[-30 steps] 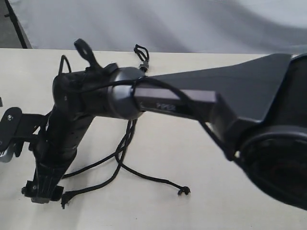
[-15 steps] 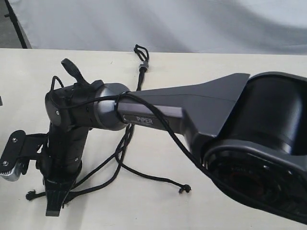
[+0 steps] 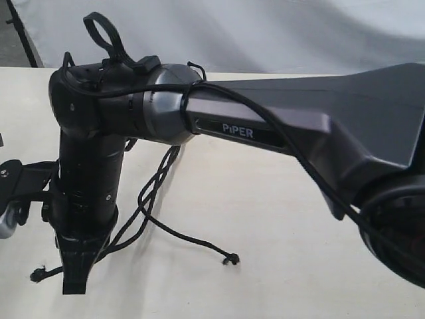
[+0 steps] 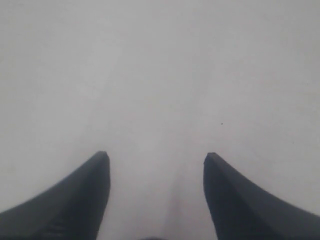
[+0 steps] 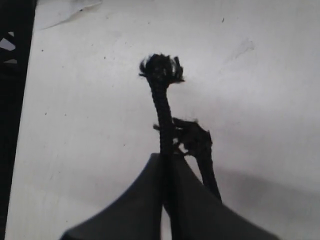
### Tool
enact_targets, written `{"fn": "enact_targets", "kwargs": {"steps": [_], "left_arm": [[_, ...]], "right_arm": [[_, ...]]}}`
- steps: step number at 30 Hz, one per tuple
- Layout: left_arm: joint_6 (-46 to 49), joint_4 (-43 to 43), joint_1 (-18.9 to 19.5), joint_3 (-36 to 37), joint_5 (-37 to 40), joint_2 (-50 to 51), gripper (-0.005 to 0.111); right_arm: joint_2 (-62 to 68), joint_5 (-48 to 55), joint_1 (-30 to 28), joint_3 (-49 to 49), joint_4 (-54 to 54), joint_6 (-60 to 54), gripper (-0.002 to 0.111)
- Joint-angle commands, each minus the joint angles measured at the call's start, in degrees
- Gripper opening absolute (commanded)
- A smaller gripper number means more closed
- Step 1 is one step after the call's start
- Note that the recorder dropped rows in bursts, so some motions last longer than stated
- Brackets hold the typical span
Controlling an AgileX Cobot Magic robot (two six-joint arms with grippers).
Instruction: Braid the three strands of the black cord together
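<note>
R arm is reaching across the table (image 3: pixel 279 219) from the right side over to the left in the ext. view. Its forearm is running approx. level and the wrist is bending straight down, so the right gripper (image 3: pixel 74 282) is pointing at the tabletop. Its fingers are pressing together, pinching one strand near its end. The frayed tip (image 5: pixel 161 67) is sticking out past the fingertips, w/ a 2nd tip (image 5: pixel 195 134) lying just beside. The black cord (image 3: pixel 166 163) is lying on the table under the arm, its three strands (image 3: pixel 145 199) trailing toward that gripper. One loose end (image 3: pixel 230 259) is lying apart. The left gripper (image 4: pixel 156 157) is hanging over the table, fingers spread, gripping nothing.
</note>
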Motion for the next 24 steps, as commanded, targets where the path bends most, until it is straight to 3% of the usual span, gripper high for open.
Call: {"fn": "enact_targets", "kwargs": {"steps": [1, 7, 14, 20, 24], "left_arm": [[-0.3, -0.3, 0.2, 0.2, -0.3, -0.1, 0.054], [-0.3, -0.4, 0.2, 0.2, -0.1, -0.1, 0.054], [-0.3, -0.4, 0.2, 0.2, 1.0, -0.1, 0.054], [-0.3, -0.4, 0.2, 0.2, 1.7, -0.1, 0.054], [-0.3, -0.4, 0.2, 0.2, 1.7, -0.1, 0.054]], "right_arm": [[-0.6, 2.2, 0.0, 1.5, 0.2, 0.0, 0.0], [-0.6, 1.4, 0.0, 6.4, -0.4, -0.8, 0.0], [-0.6, -7.1, 0.0, 9.0, -3.0, -0.5, 0.0], [0.5, -21.7, 0.0, 9.0, -3.0, 3.7, 0.0], [2.9, -22.5, 0.0, 9.0, -3.0, 3.9, 0.0]]}}
